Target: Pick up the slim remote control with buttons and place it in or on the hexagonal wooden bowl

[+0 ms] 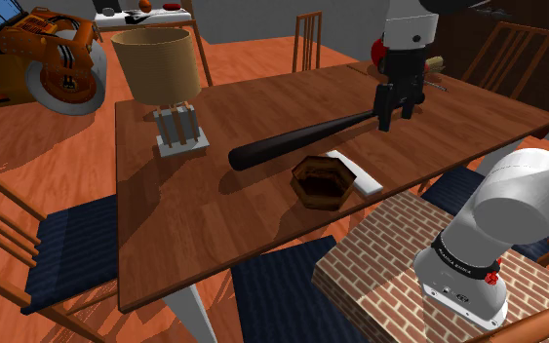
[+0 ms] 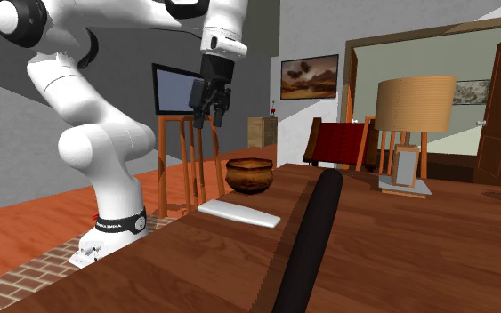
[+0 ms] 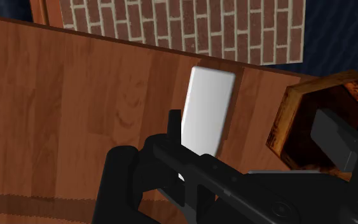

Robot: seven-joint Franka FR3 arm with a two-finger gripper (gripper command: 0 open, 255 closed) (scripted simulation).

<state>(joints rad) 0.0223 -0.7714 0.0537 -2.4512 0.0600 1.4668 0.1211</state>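
Observation:
The slim remote [image 1: 353,171] is drawn as a plain white slab lying flat on the wooden table [image 1: 194,214], beside the hexagonal wooden bowl [image 1: 321,199], a small gap away from it. In the second exterior view the remote [image 2: 238,212] lies just in front of the bowl [image 2: 249,178]. My black gripper [image 1: 387,124] hangs well above the table, over the area of the remote and the bowl. Its fingers point down, stand apart and hold nothing. In the wrist view the gripper [image 3: 250,127] looks down at the remote [image 3: 206,111] and the bowl [image 3: 285,124] beside it.
A long black baseball bat [image 1: 301,138] lies across the table behind the bowl. A lamp with a tan shade [image 1: 165,73] stands at the table's far left. The brick-patterned stand [image 1: 438,263] abuts the near edge. Wooden chairs with dark blue seats [image 1: 67,244] ring the table.

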